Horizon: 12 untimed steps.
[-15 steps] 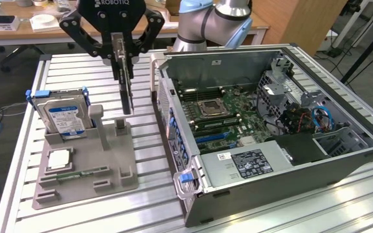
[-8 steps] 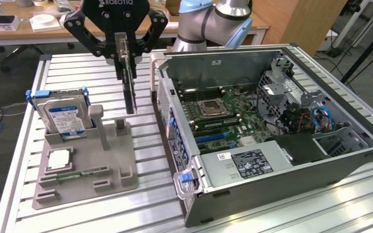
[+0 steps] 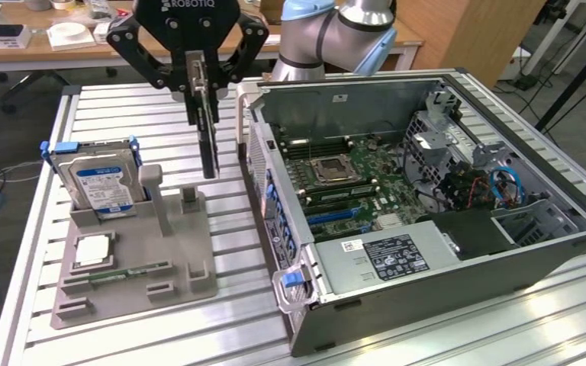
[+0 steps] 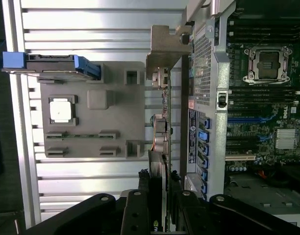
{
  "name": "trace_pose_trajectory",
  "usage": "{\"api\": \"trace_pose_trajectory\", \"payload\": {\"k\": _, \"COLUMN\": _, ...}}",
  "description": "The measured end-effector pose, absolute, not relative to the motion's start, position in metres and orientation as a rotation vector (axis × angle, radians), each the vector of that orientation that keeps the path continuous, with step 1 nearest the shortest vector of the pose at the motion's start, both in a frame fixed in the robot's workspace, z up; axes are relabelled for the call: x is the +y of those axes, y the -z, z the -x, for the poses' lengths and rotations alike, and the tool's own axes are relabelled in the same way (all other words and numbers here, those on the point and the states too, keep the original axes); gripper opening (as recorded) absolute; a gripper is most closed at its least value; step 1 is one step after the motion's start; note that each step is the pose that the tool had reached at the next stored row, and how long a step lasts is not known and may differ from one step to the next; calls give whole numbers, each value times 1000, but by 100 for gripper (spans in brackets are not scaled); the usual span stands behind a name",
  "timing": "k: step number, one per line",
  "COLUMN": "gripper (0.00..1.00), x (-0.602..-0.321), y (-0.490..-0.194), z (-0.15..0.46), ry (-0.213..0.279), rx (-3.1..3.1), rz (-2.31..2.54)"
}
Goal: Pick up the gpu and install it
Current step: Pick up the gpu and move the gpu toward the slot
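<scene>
Black gripper (image 3: 204,75) clamps the gpu (image 3: 210,137) upright, seemingly clear of the grey holder (image 3: 140,255), beside the open computer case (image 3: 456,293).

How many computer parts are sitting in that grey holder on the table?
3: the hard drive upright at its far end, the processor chip flat in front of that, and the memory stick nearest the camera. The gpu, held in the jaws above, isn't counted.
</scene>
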State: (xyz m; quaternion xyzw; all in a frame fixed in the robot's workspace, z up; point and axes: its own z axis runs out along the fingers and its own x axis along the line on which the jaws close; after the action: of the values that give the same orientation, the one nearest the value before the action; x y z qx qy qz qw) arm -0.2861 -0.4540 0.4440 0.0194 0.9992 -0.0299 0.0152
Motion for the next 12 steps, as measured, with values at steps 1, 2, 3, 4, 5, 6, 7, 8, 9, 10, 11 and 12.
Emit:
{"api": "trace_pose_trajectory", "payload": {"k": 1, "gripper": 26, "x": -454, "y": -444, "z": 286, "ry": 93, "rx": 3109, "rz": -60}}
{"api": "trace_pose_trajectory", "payload": {"k": 2, "gripper": 26, "x": -454, "y": -444, "z": 285, "ry": 93, "rx": 3109, "rz": -60}}
{"api": "trace_pose_trajectory", "payload": {"k": 3, "gripper": 26, "x": -454, "y": -444, "z": 284, "ry": 93, "rx": 3109, "rz": -60}}
{"api": "trace_pose_trajectory", "payload": {"k": 4, "gripper": 26, "x": -454, "y": -444, "z": 284, "ry": 93, "rx": 3109, "rz": -60}}
{"api": "trace_pose_trajectory", "payload": {"k": 5, "gripper": 26, "x": -454, "y": -444, "z": 283, "ry": 93, "rx": 3109, "rz": -60}}
{"api": "trace_pose_trajectory", "payload": {"k": 6, "gripper": 26, "x": -454, "y": -444, "z": 283, "ry": 93, "rx": 3109, "rz": -60}}
{"api": "trace_pose_trajectory", "payload": {"k": 7, "gripper": 26, "x": -454, "y": -444, "z": 282, "ry": 93, "rx": 3109, "rz": -60}}
{"api": "trace_pose_trajectory", "payload": {"k": 8, "gripper": 26, "x": -454, "y": -444, "z": 282, "ry": 93, "rx": 3109, "rz": -60}}
{"api": "trace_pose_trajectory", "payload": {"k": 9, "gripper": 26, "x": -454, "y": -444, "z": 281, "ry": 93, "rx": 3109, "rz": -60}}
{"api": "trace_pose_trajectory", "payload": {"k": 10, "gripper": 26, "x": -454, "y": -444, "z": 280, "ry": 93, "rx": 3109, "rz": -60}}
{"api": "trace_pose_trajectory", "payload": {"k": 11, "gripper": 26, "x": -454, "y": -444, "z": 280, "ry": 93, "rx": 3109, "rz": -60}}
{"api": "trace_pose_trajectory", "payload": {"k": 12, "gripper": 26, "x": -454, "y": -444, "z": 279, "ry": 93, "rx": 3109, "rz": -60}}
